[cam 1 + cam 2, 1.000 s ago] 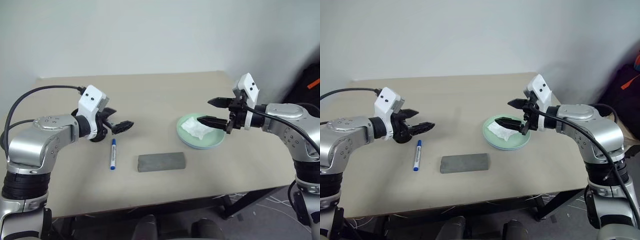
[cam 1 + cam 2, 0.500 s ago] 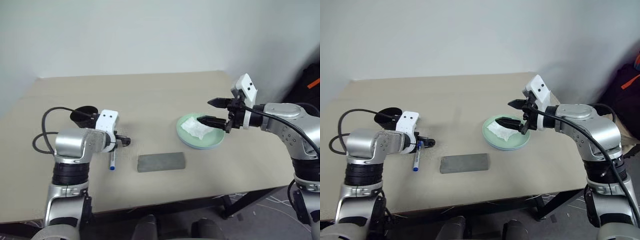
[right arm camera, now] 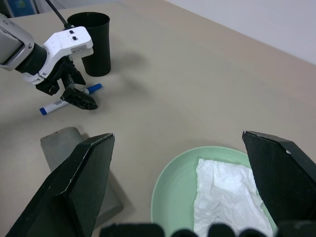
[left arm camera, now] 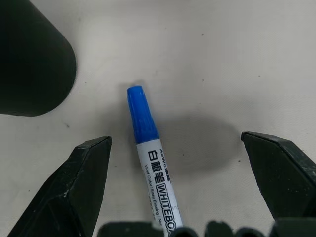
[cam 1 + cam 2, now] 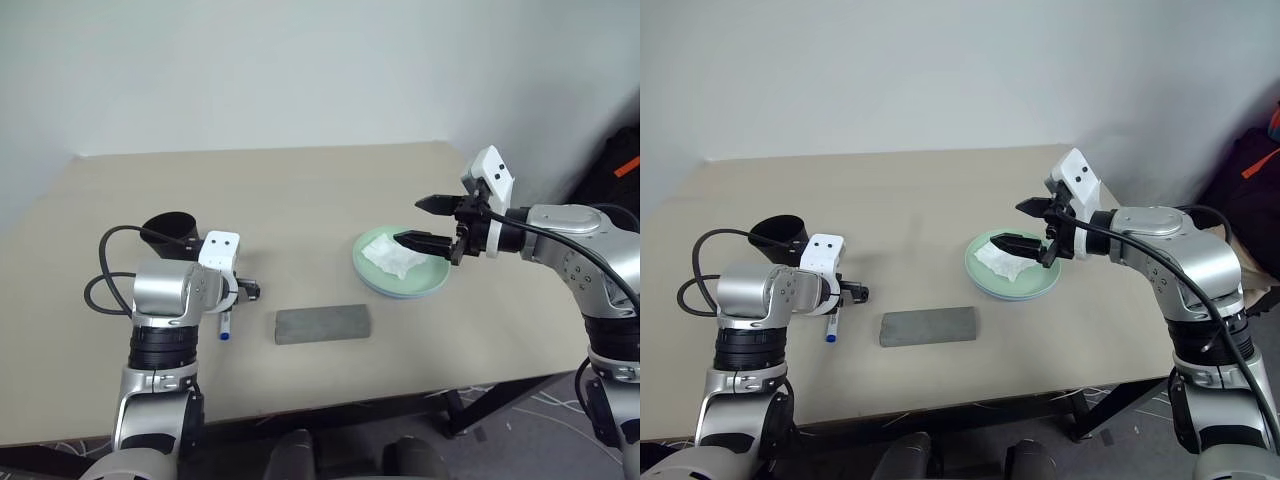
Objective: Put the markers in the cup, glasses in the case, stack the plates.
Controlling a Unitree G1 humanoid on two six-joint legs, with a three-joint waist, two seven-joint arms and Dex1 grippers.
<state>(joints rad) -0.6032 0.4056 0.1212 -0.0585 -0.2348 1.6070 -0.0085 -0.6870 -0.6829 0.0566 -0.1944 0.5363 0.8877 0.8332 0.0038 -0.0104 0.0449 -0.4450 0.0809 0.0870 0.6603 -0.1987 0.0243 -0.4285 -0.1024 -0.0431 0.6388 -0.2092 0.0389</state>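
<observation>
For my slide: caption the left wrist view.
Open left gripper poised over the blue-capped marker on the table, black cup nearby.

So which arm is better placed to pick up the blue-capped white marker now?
The left. Its open left gripper is over the blue-capped white marker, beside the black cup. The right gripper is over the mint green plate.

The left black two-fingered hand (image 4: 175, 182) points steeply down, fingers spread wide; the right hand (image 5: 428, 222) hangs level, also spread.

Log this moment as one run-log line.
left gripper: jaws open astride blue-capped white marker | right gripper: jaws open above mint green plate | black cup: upright
</observation>
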